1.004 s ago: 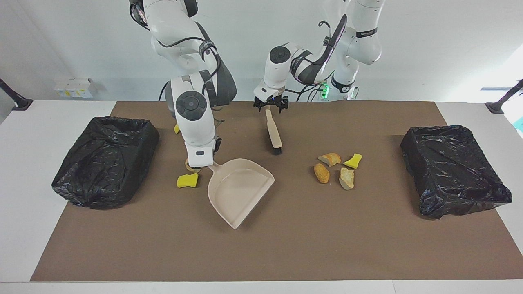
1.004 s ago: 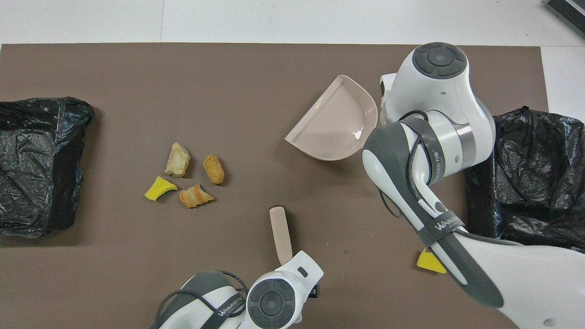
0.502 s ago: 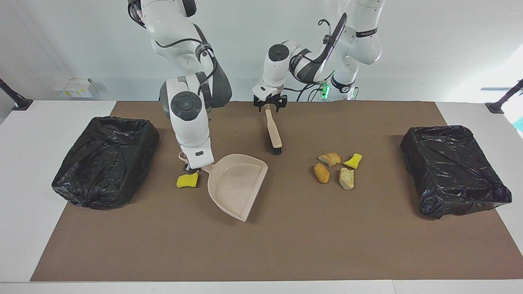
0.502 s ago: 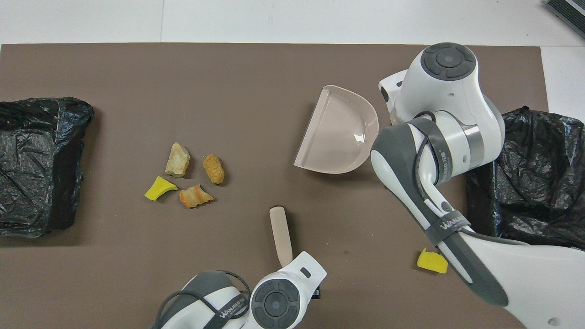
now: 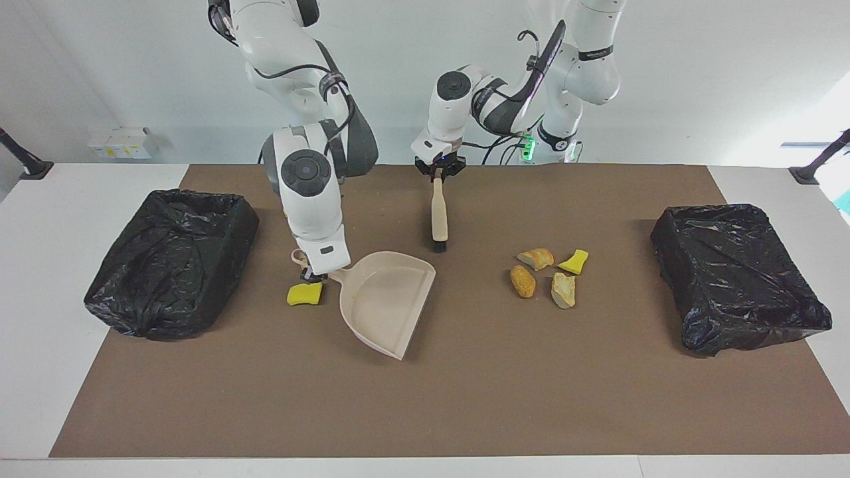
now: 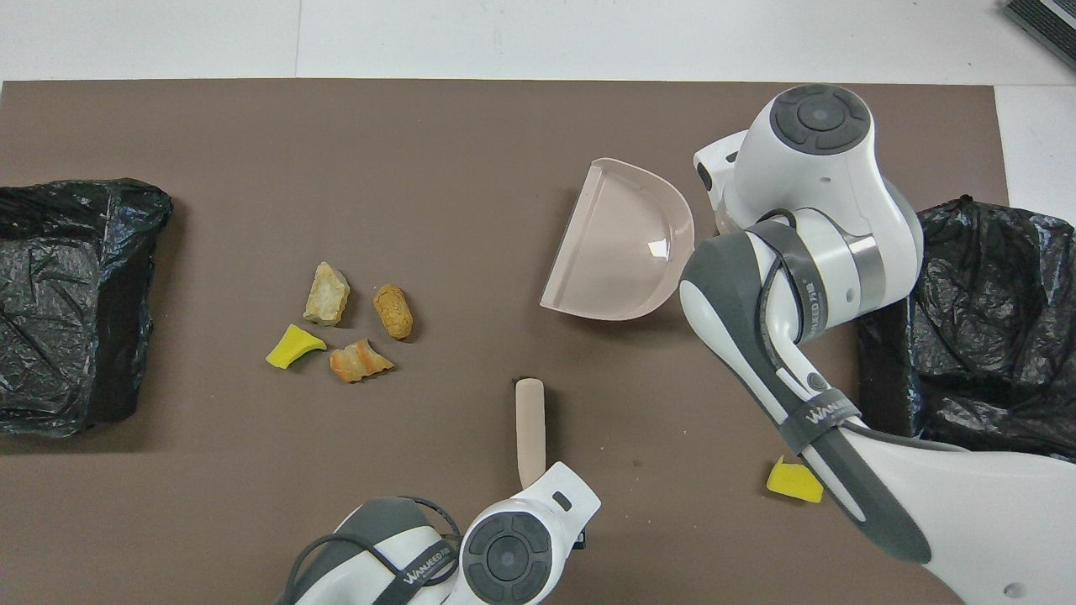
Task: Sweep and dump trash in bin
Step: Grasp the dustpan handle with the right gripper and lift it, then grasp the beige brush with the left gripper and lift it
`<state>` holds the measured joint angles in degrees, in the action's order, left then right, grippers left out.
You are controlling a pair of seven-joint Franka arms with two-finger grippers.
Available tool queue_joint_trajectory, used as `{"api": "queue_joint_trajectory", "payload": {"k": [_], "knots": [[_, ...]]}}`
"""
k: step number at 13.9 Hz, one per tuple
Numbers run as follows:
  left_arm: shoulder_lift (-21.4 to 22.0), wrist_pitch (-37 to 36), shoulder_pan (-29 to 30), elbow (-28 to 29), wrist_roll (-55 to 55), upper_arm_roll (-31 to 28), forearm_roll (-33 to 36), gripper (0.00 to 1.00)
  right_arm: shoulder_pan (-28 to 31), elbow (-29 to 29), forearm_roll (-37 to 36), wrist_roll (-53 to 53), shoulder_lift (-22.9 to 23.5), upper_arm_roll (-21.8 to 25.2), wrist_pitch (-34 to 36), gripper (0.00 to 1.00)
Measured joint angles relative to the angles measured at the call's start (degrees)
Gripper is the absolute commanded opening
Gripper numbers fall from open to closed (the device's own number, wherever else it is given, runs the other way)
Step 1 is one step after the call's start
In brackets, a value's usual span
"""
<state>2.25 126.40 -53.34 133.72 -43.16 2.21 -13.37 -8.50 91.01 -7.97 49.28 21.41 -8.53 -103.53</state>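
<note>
A beige dustpan (image 5: 385,305) (image 6: 626,252) is held above the brown mat. My right gripper (image 5: 311,271) is shut on its handle. A yellow sponge piece (image 5: 305,293) lies beside that handle. My left gripper (image 5: 438,171) is shut on the handle end of a beige brush (image 5: 439,216) (image 6: 530,424), whose black bristles touch the mat nearer to the robots than the dustpan. A cluster of trash (image 5: 548,272) (image 6: 349,323), three bread chunks and a yellow sponge piece, lies toward the left arm's end. Another yellow piece (image 6: 793,484) sits beside the right arm.
A black-bagged bin (image 5: 172,259) (image 6: 983,328) stands at the right arm's end of the mat, and a second black-bagged bin (image 5: 740,275) (image 6: 76,302) at the left arm's end. White table (image 5: 40,279) surrounds the mat.
My left gripper has closed on the brush handle, and the brush has swung straight. My right arm has turned the dustpan, so its mouth faces more toward the left arm's end.
</note>
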Motion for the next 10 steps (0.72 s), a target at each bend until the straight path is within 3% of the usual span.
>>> {"api": "queue_joint_trajectory", "payload": {"k": [4, 10], "knots": [[3.52, -8.84, 6.52, -2.15, 6.6, -0.69, 0.06, 0.0, -1.28, 2.32, -2.57, 0.05, -0.37, -0.23, -2.67, 0.0], [15.02, -23.65, 26.04, -3.76, 20.77, -1.28, 2.29, 0.0, -2.76, 10.1, -3.92, 5.04, -2.67, -0.45, -6.89, 0.0]]}}
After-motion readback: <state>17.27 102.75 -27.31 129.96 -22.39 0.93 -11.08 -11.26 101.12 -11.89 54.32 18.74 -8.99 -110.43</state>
